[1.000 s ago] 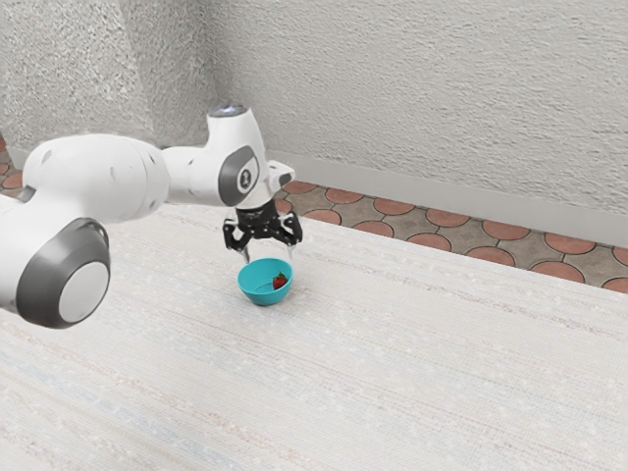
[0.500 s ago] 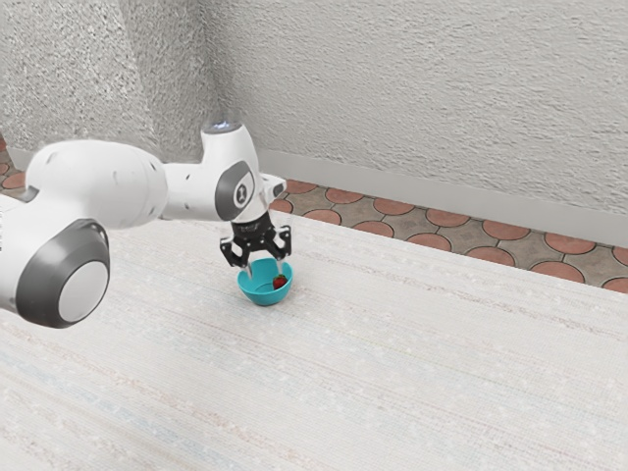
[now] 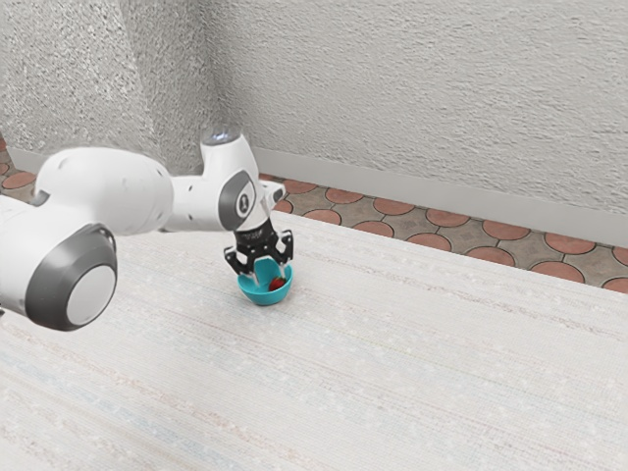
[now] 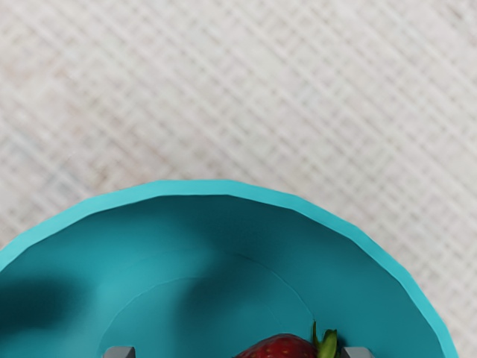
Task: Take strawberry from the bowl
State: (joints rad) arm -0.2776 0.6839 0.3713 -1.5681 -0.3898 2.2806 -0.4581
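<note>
Strawberry (image 4: 279, 347) lies inside the turquoise bowl (image 3: 265, 296) on the table (image 3: 442, 373), leafy cap (image 4: 326, 346) pointing toward the nearer fingertip (image 4: 358, 353) of the gripper (image 3: 270, 276), its long axis seemingly in line with the fingers, which stand spread.

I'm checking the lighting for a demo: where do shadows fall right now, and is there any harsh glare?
Wrist view: dark, soft-edged patches of shadow inside the bowl, with the strawberry cut off by the lower edge; exterior view: pale, even light across the table, no harsh glare.
</note>
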